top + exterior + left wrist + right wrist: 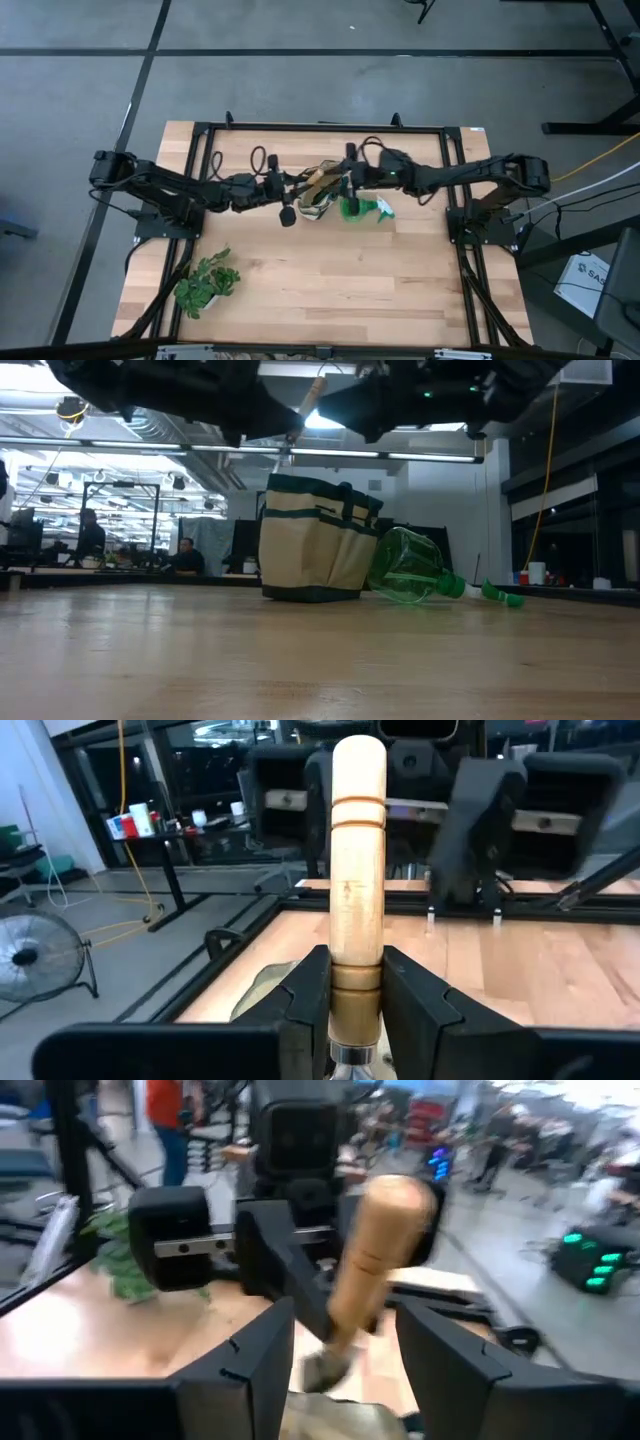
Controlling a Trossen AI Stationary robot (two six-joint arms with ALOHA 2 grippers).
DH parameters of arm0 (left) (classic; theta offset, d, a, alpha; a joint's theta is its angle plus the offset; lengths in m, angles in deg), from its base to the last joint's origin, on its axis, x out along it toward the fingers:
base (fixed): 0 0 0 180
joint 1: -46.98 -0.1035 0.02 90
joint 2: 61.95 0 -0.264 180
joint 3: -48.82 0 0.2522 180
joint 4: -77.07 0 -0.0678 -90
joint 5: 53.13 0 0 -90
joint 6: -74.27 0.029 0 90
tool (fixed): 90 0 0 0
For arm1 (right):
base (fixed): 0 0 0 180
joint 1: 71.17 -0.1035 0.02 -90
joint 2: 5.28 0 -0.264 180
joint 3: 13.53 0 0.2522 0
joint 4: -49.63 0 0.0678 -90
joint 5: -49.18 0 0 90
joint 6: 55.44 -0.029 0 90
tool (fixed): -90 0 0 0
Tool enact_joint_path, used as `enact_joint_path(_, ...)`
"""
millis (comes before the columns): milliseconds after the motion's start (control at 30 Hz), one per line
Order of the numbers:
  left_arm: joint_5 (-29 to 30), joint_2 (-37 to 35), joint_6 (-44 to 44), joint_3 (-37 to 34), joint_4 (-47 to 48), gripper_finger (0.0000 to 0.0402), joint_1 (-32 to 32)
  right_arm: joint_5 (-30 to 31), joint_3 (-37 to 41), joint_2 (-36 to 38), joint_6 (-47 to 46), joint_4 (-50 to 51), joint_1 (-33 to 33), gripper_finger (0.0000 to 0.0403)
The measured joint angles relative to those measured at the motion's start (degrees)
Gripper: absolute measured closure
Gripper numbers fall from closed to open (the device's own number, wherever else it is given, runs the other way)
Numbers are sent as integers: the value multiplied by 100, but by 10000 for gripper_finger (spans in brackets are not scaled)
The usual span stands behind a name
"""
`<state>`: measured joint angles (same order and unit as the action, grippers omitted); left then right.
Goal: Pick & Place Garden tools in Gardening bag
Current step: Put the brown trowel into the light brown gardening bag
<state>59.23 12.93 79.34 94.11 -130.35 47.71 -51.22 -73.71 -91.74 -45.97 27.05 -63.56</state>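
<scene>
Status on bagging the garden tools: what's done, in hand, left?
Done: nothing confirmable; the gardening bag hides its inside. In hand: left tool grips a wooden handle above the bag; right tool is part open near it. Left: spray bottle lies on the table beside the bag.

I see two dark, slim jointed arms, left arm (180,190) and right arm (470,175), with black cables looped along them. A small green light glows on the right one, and my wrist views show blocky black fingers (300,1005).

Both my grippers crowd above the bag (318,205); spray bottle (365,208) blocks its 3 o'clock; 6 o'clock side is free.
</scene>
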Motion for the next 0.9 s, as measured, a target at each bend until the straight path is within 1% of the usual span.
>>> enact_joint_path(100, -32, 236, 28, 174, 11, 336, 4, -253, -270, -296, -6, 99, -53, 222)
enact_joint_path(200, -171, 405, 32, 263, 15, 336, 5, -316, -404, -447, -59, 97, -69, 222)
enact_joint_path(400, -49, 478, 89, 272, 21, 336, 104, -337, -429, -460, -223, 34, -71, 226)
enact_joint_path(500, -37, 473, 169, 272, 23, 336, 142, -337, -429, -460, -308, 14, -69, 252)
enact_joint_path(667, -38, 464, 169, 272, 25, 335, 155, -330, -430, -460, -402, 13, -69, 333)
enact_joint_path(900, -161, 464, 63, 272, 84, 309, 155, -313, -436, -382, -1041, 191, -51, 335)
